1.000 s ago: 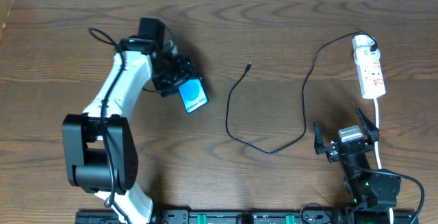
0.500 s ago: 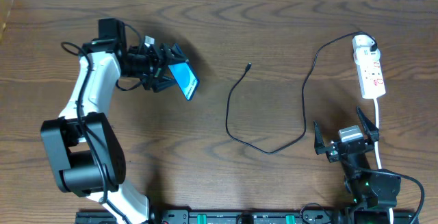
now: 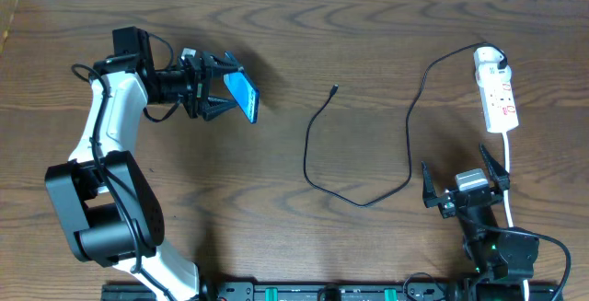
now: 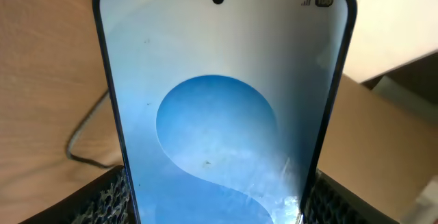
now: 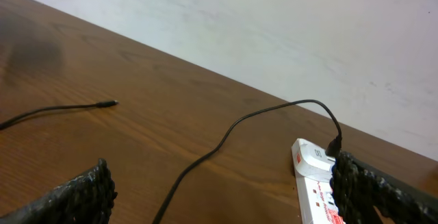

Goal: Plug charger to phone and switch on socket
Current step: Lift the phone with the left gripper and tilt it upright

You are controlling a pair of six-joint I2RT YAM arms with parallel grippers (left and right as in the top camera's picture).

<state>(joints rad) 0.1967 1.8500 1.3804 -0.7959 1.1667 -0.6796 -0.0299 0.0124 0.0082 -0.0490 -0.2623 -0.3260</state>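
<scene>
Overhead: the phone (image 3: 241, 95) is held at a slant.

Overhead top-down, right wrist low, both with charger (image 3: 306, 154); left close-up.

Robot lab bench
A white robot arm (image 3: 106, 128) is reaching over a wood-grain table (image 3: 368, 25), bare white wall (image 5: 274, 32) running beyond the right gripper (image 5: 222, 190).

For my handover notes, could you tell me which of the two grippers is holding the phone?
The left gripper: it clamps the phone by its edges, while the right gripper stands open and empty near the socket.
</scene>
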